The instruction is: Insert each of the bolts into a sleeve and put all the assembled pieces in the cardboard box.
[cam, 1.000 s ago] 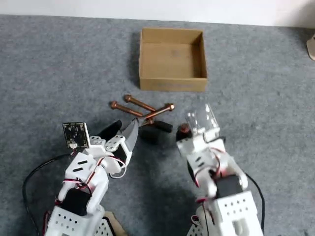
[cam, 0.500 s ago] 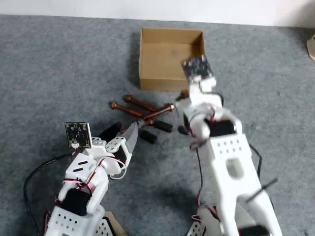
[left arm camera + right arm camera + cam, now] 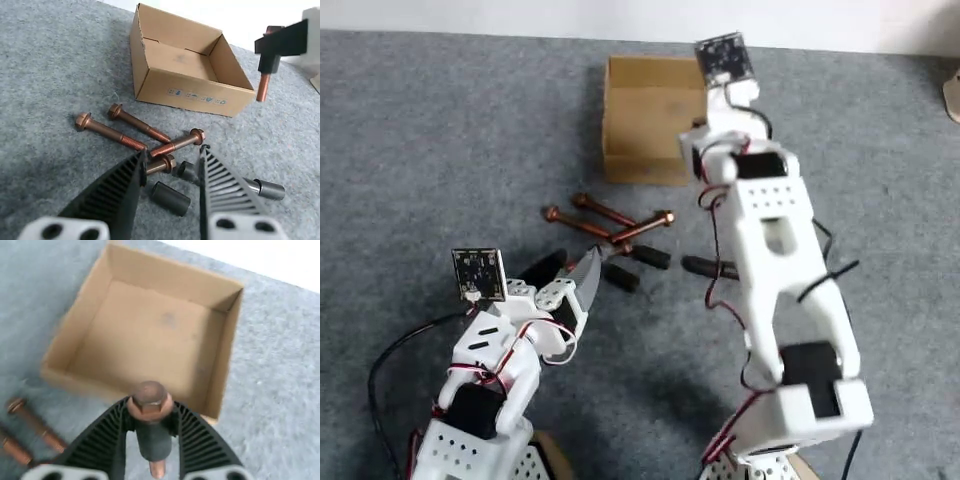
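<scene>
My right gripper (image 3: 150, 412) is shut on a copper bolt (image 3: 148, 398) seated in a dark sleeve (image 3: 153, 441). It hangs above the near edge of the open cardboard box (image 3: 150, 335), (image 3: 650, 110). In the left wrist view this assembled piece (image 3: 262, 86) dangles from the right gripper (image 3: 280, 40) beside the box (image 3: 185, 65). Loose copper bolts (image 3: 110, 132), (image 3: 140, 123), (image 3: 175, 143) lie crossed on the carpet, (image 3: 610, 220). Dark sleeves (image 3: 171, 198), (image 3: 267, 189), (image 3: 710, 267) lie beside them. My left gripper (image 3: 172, 150), (image 3: 570, 262) stands open just short of the pile.
Grey carpet covers the whole surface. The right arm (image 3: 770, 230) stretches over the area right of the bolts. A shorter bolt (image 3: 161, 164) and another sleeve (image 3: 187, 171) lie between the left gripper's fingers. Open carpet spreads left of the box.
The right arm has lifted from the carpet near the sleeves and swung forward to the box, carrying the bolt in its sleeve. The left arm has kept still.
</scene>
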Controlling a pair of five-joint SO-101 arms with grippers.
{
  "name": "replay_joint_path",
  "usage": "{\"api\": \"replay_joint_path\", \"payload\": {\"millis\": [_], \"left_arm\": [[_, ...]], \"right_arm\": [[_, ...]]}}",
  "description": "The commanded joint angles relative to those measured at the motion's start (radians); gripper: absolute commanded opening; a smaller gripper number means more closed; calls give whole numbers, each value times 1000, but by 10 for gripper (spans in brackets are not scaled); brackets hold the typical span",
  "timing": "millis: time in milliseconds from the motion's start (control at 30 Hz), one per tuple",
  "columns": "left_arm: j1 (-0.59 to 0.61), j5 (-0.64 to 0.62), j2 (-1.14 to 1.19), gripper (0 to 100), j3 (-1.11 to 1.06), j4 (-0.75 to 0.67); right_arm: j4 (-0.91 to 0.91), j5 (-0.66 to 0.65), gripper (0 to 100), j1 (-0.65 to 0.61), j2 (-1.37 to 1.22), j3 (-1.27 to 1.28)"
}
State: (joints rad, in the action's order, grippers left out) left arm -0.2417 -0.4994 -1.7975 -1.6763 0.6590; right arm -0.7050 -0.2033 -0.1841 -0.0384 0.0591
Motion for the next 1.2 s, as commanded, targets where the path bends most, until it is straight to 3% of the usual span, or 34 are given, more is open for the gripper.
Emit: {"api": "replay_joint_path", "payload": {"millis": [0, 967, 1167], "left_arm": [[13, 12, -15, 168, -19, 3], [10, 12, -15, 169, -19, 3], [10, 12, -15, 169, -19, 3]], "right_arm": [[24, 12, 5, 35, -54, -163], [10, 14, 5, 116, -759, -854], [-54, 100, 5, 134, -877, -1020]]}}
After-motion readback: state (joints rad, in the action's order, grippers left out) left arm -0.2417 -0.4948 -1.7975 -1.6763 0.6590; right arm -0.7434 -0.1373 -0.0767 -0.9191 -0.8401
